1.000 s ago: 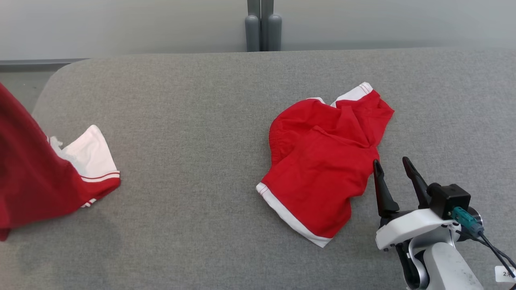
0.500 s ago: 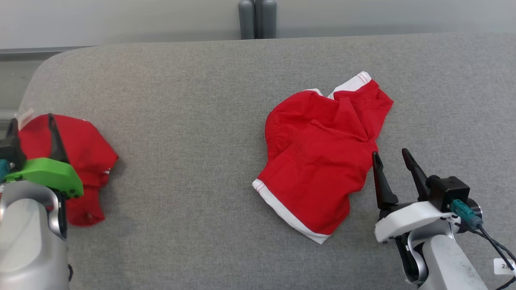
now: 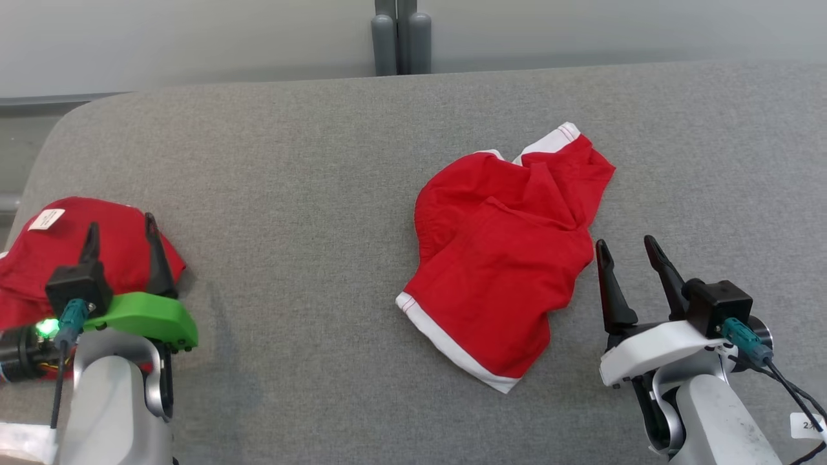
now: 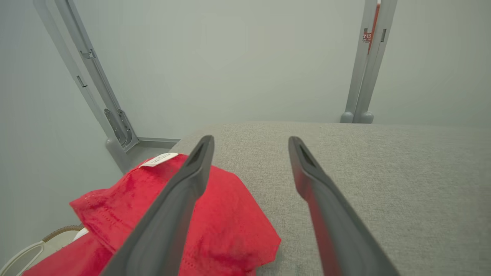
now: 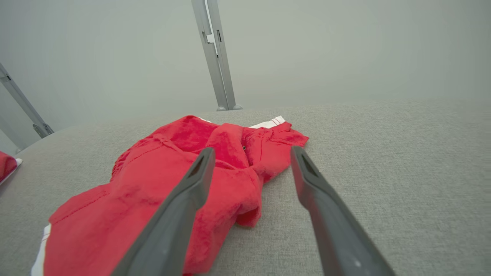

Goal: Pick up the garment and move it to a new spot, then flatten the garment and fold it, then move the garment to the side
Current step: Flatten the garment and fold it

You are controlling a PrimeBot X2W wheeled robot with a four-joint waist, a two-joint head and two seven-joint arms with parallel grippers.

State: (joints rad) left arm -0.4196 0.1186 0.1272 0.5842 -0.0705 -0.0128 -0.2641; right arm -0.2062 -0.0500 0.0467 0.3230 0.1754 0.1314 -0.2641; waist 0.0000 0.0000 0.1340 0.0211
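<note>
My left hand (image 3: pixel 121 223) is spread over the red garment (image 3: pixel 32 252) at the tabletop (image 3: pixel 291 226) left edge, right hand (image 3: pixel 625 244) spread just beside the crumpled red shorts (image 3: pixel 504 258).

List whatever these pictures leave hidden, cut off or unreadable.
Left garment, head view: cut off by the picture's left edge, partly covered by the left arm.
Its label, head view: print too small.
Middle garment, right wrist view: near part behind a finger.
Post sign, left wrist view: too small.
</note>
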